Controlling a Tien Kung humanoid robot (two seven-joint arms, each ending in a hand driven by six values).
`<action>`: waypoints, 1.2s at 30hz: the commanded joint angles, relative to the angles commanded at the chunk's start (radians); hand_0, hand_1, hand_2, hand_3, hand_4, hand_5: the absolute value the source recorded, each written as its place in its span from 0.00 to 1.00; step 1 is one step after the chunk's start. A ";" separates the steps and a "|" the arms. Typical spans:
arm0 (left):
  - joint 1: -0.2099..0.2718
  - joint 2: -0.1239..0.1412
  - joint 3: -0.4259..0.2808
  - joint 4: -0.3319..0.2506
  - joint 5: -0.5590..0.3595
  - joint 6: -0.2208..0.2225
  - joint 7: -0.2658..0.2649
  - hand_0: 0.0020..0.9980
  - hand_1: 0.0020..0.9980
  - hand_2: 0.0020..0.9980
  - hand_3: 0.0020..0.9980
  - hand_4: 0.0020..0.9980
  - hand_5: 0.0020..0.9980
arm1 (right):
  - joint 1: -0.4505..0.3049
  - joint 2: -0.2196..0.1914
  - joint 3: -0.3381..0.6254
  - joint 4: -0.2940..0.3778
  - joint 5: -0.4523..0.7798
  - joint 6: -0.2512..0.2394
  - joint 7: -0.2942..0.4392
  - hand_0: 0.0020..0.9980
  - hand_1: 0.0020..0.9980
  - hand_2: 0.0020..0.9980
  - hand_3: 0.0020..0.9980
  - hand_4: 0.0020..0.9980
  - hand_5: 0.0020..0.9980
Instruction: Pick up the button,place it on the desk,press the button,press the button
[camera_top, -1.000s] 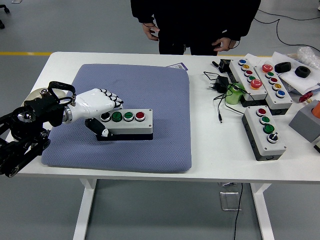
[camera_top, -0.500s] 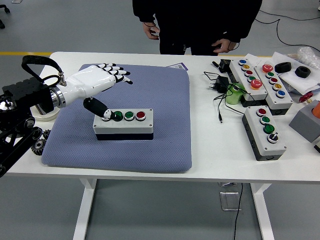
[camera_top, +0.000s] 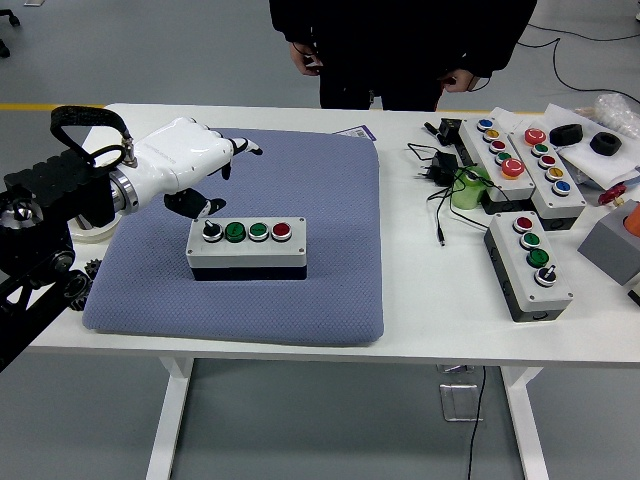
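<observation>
On the blue pad (camera_top: 300, 290), near its middle, sits the button box (camera_top: 246, 247), with the left hand (camera_top: 190, 160) raised just behind its left end, fingers loosely spread and gripping nothing. If the hand comes down off-centre, I judge a finger could strike the black selector (camera_top: 212, 232) or the rim and shove the box across the soft pad. Half a second ago the thumb rested on that left end; now it is lifted clear. The box has stayed put. The right hand is not visible
</observation>
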 joint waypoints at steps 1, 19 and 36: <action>0.001 -0.001 0.002 0.000 0.000 0.000 0.000 0.05 0.06 0.18 0.83 0.00 0.00 | 0.000 0.000 0.000 0.000 0.001 0.000 0.000 0.75 0.70 0.71 0.58 0.18 0.13; -0.006 0.002 0.072 0.030 0.000 -0.111 -0.009 0.02 0.02 0.10 0.80 0.00 0.00 | 0.000 0.000 -0.002 0.000 0.003 -0.001 -0.001 0.75 0.70 0.72 0.58 0.18 0.13; -0.011 0.006 0.121 0.025 -0.014 -0.115 -0.013 0.01 0.00 0.08 0.79 0.00 0.00 | -0.006 0.000 0.001 0.000 0.002 -0.002 -0.001 0.75 0.70 0.71 0.58 0.18 0.13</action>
